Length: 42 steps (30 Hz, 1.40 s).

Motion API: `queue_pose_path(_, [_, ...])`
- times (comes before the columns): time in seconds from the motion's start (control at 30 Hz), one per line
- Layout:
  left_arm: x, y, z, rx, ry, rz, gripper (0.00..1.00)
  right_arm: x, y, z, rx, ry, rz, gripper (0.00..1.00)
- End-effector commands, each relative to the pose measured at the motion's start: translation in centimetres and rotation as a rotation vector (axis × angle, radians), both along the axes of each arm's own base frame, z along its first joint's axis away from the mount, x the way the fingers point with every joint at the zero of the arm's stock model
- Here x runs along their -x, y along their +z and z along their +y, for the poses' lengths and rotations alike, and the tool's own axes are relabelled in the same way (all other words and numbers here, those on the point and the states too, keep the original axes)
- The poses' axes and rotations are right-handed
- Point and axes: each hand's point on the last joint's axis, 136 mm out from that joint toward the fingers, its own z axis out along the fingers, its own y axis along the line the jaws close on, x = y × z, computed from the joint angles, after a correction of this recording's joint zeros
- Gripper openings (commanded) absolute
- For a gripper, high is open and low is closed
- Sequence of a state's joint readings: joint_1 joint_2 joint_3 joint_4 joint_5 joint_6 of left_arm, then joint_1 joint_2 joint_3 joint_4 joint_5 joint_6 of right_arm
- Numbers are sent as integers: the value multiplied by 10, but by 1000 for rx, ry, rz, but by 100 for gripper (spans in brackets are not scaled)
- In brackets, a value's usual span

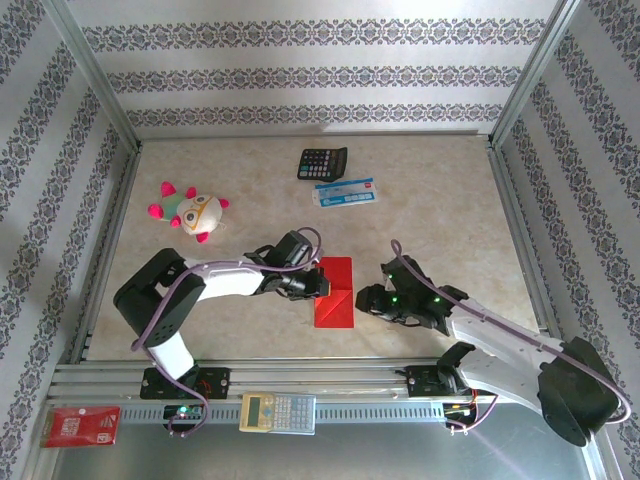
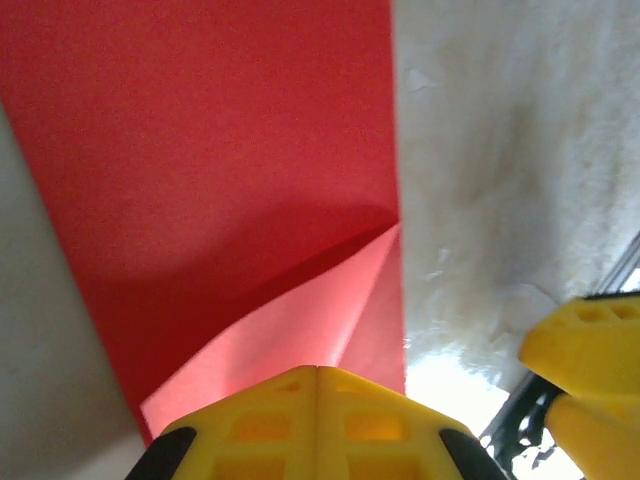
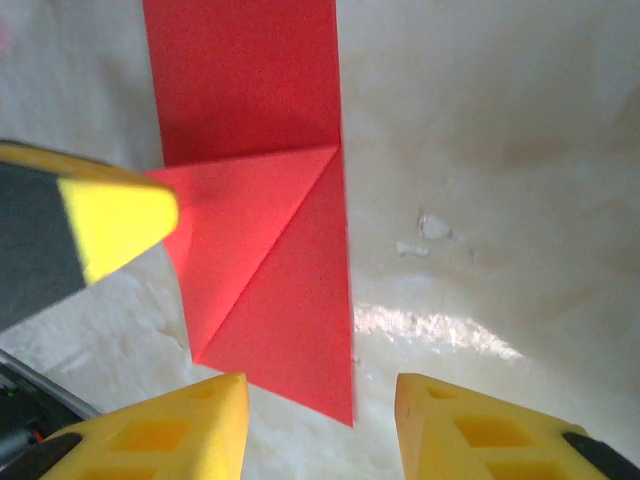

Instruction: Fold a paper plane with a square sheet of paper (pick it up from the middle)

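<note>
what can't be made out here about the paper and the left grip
- Left wrist view: the shut left gripper covers part of the turned-over flap of the square sheet of paper; pinched or just pressed, cannot tell.
- Right wrist view: the sheet's far end is cut off by the top edge.
- Top view: print on the blue-white card is too small to read.

The square sheet of paper (image 1: 334,292) is plain bright red, folded into a narrow rectangle whose long sides run away from the arms. At its near end a corner is turned over into a triangular flap, slightly lifted. It lies on the pale worktop (image 1: 440,220), around the middle of the near half.
</note>
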State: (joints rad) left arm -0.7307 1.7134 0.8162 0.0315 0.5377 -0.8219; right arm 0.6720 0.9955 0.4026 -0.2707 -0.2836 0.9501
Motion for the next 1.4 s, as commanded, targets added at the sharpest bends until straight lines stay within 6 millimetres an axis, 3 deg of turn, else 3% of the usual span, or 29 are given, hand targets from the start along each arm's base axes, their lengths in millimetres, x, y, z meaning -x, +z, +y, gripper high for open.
queue_pose_path(0.0, [-4, -15, 11, -61, 8, -6, 0, 10, -14, -2, 56, -46, 44, 43])
queue_pose_path(0.3, [8, -44, 30, -104, 61, 30, 0, 18, -25, 26, 86, -21, 41, 43])
queue_pose_path(0.57, [13, -50, 34, -123, 51, 37, 0, 14, -29, 44, 66, 3, 42, 43])
queue_pose_path(0.77, [13, -51, 34, -124, 47, 41, 0, 16, -25, 46, 55, 15, 38, 39])
queue_pose_path(1.1, [15, -54, 36, -132, 49, 48, 0, 25, -28, 28, 128, -14, 71, 36])
queue_pose_path(1.37, [17, -57, 37, -136, 44, 56, 0, 22, -28, 37, 111, -1, 66, 35])
